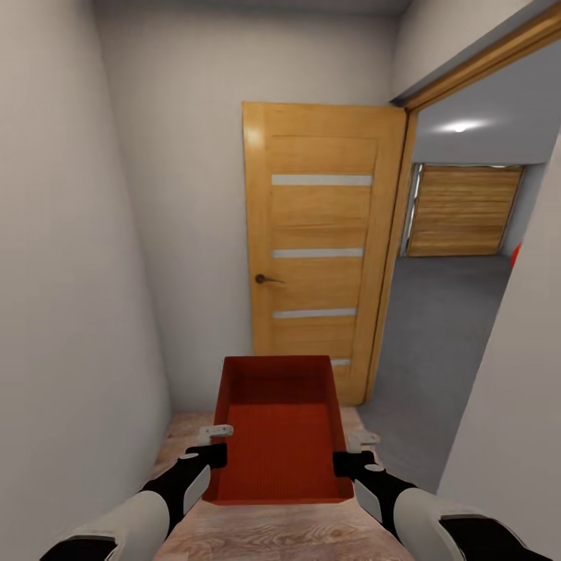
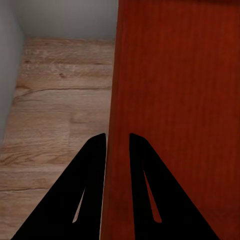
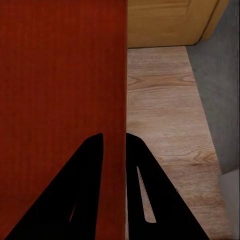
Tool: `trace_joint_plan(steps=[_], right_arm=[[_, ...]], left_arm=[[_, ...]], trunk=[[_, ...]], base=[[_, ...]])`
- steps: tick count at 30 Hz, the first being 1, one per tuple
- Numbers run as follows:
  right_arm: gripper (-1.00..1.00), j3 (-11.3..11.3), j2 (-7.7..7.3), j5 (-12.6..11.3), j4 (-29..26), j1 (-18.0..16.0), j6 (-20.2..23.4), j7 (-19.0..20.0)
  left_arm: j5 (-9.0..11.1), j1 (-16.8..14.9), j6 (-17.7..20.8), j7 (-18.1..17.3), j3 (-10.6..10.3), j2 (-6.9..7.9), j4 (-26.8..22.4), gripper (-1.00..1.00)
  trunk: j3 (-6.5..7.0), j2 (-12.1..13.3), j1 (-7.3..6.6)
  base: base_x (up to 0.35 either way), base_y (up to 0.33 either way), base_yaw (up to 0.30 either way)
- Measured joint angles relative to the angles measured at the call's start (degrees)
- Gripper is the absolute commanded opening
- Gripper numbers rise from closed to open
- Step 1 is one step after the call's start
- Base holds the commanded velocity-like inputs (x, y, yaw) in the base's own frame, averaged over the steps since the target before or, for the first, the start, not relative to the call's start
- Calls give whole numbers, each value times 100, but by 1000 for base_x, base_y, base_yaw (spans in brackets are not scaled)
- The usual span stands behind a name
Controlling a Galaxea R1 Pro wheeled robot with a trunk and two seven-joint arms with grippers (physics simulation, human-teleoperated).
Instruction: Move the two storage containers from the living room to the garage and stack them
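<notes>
Room: You stand in a narrow white-walled hallway on a light wood plank floor, facing a wooden door swung open against the end wall.
Garage: Right of that door, past the wooden door frame, a dark grey concrete floor runs back to a slatted wooden garage door.
Container: The orange-red storage container hangs level in front of you, short of the door, above the planks, lidless and empty.
Left gripper: Closed narrow over the bin's side wall, one finger inside and one outside.
Right gripper: Pinches the opposite wall the same way.
Risk: Turning right too tightly would likely knock the bin's far corner against the door or the frame; uneven arm motion could twist the thin walls out of your pinch.
Open room: Walls press close either side; the free path lies right of the door, through the doorway.
Second bin: A red sliver at the doorway's right edge may be it; you cannot tell.
</notes>
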Motion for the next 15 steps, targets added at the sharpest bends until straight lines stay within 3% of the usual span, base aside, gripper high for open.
trace_joint_plan(steps=[15], right_arm=[[-100, -1, -2, 0, 0, 0, 0, 3]], left_arm=[[0, -1, 0, 3, 0, -2, 1, -100]], trunk=[[0, 0, 0]], base=[[1, 0, -285]])
